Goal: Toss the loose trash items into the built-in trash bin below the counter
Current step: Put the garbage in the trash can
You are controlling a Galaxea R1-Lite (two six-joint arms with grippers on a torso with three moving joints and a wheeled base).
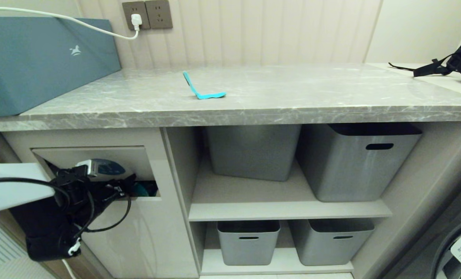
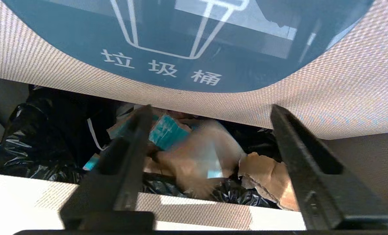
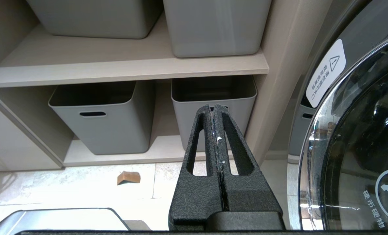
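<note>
One tool (image 2: pixel 210 137) agape at bin flap (image 2: pixel 344 98).

You see a polished marble-look counter (image 1: pixel 292 100), matt grey plastic tubs (image 1: pixel 356 162), a glossy blue sticker (image 2: pixel 194 42) on the fine-woven beige flap (image 2: pixel 344 98), crinkly black plastic liner (image 2: pixel 34 143) around torn brown cardboard (image 2: pixel 265 176), and rough-textured black fingers (image 3: pixel 213 156).
</note>
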